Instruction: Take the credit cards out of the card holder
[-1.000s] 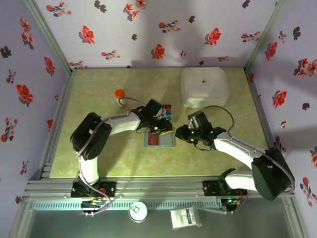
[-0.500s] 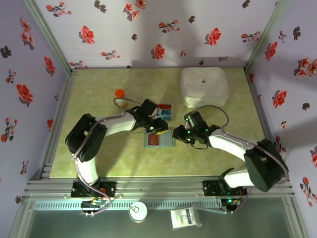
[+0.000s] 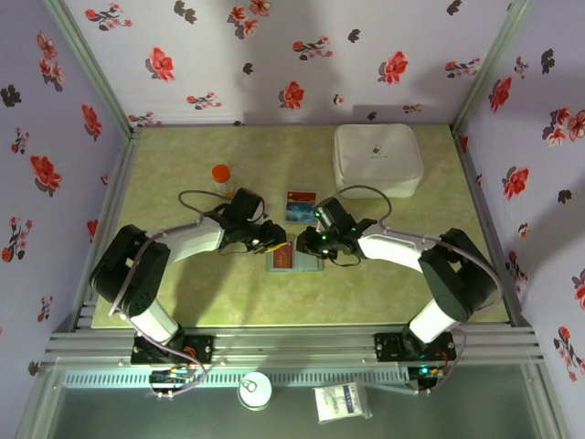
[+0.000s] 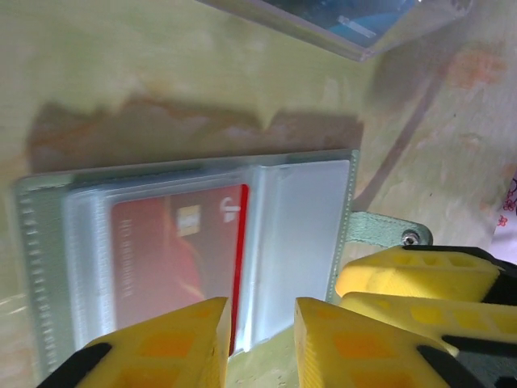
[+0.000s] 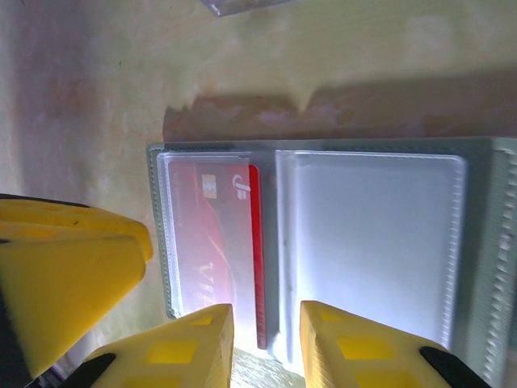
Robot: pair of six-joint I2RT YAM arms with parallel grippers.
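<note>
The grey-blue card holder point(image 3: 306, 261) lies open on the table. A red credit card point(image 4: 174, 250) sits in its left clear pocket point(image 5: 212, 242); the right pocket point(image 5: 376, 242) looks empty. A clear plastic box with red and blue-teal contents lies on the table just behind the holder point(image 4: 351, 18). My left gripper point(image 3: 274, 243) is at the holder's left side. Its jaws point(image 4: 262, 335) stand a little open over the near edge by the card's bare end, holding nothing. My right gripper point(image 3: 313, 245) is at the holder's right side, jaws point(image 5: 266, 343) also slightly open and holding nothing.
A large white rounded case point(image 3: 377, 160) stands at the back right. A small orange-capped bottle point(image 3: 221, 178) stands to the back left of the holder. Flowered walls close in the table on three sides.
Both grippers have shifted left, the left drawing back to the holder's left side, the right closing in on it. The left gripper has come off the clear plastic box, which now shows fully. The jaws have kept their width.
</note>
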